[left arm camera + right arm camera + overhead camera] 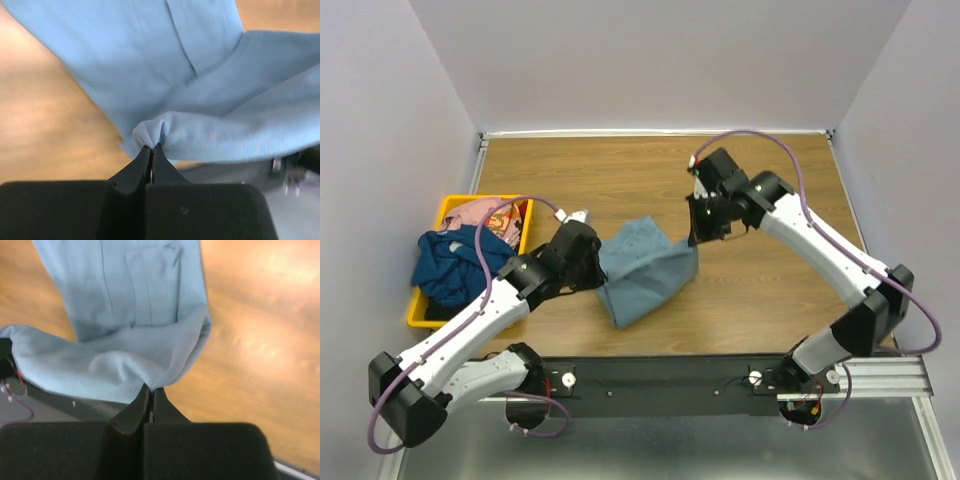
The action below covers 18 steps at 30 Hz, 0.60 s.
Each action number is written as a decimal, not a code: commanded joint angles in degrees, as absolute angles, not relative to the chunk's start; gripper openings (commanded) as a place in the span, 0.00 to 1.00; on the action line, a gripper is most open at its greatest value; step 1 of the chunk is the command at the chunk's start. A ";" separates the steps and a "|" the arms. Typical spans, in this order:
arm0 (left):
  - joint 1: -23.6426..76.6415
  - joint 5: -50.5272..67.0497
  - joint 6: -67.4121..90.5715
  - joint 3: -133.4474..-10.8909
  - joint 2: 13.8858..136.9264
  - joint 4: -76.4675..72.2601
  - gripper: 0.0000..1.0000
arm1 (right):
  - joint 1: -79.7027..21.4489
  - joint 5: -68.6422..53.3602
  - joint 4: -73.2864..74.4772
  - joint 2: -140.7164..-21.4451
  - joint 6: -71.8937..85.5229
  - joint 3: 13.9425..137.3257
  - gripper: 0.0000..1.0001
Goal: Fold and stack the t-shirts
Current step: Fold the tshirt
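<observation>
1. Yellow plastic bin (416, 318), at the left edge of the wooden bench (770, 290). It holds a dark navy t-shirt (450, 265), heaped and spilling over the left rim. A pink patterned t-shirt (485, 213) lies at the bin's far end.
2. Left gripper (152, 149), just right of the bin. Its jaws are pressed together on a small pinched fold at the left edge of the light blue-grey t-shirt (645, 270), and the cloth bunches above the tips.
3. Light blue-grey t-shirt, mid-bench. It hangs between the two grippers, its upper edge held above the bench and sagging between them. Its lower part drapes down toward the near edge.
4. Right gripper (151, 391), at the shirt's right edge. Its jaws are likewise clamped together on a fold of the same cloth.
</observation>
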State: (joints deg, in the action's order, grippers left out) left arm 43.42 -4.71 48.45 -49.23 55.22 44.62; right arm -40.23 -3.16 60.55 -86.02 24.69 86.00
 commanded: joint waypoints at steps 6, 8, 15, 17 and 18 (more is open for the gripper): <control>27.17 -0.01 36.22 -47.55 58.62 29.72 0.00 | -35.60 -8.35 55.55 -102.55 15.47 104.31 0.01; 24.27 1.93 35.86 -46.06 59.59 27.43 0.00 | -35.07 -8.70 55.02 -107.56 14.59 108.97 0.01; 17.15 3.43 37.44 -38.77 62.22 18.20 0.00 | -34.28 -11.25 49.67 -119.43 12.04 116.28 0.01; 15.31 3.08 38.49 -36.32 63.01 14.87 0.00 | -33.93 -12.56 46.59 -122.15 11.69 116.11 0.01; 14.77 2.99 38.84 -35.69 63.28 14.07 0.00 | -33.75 -13.00 44.58 -123.04 11.60 115.93 0.01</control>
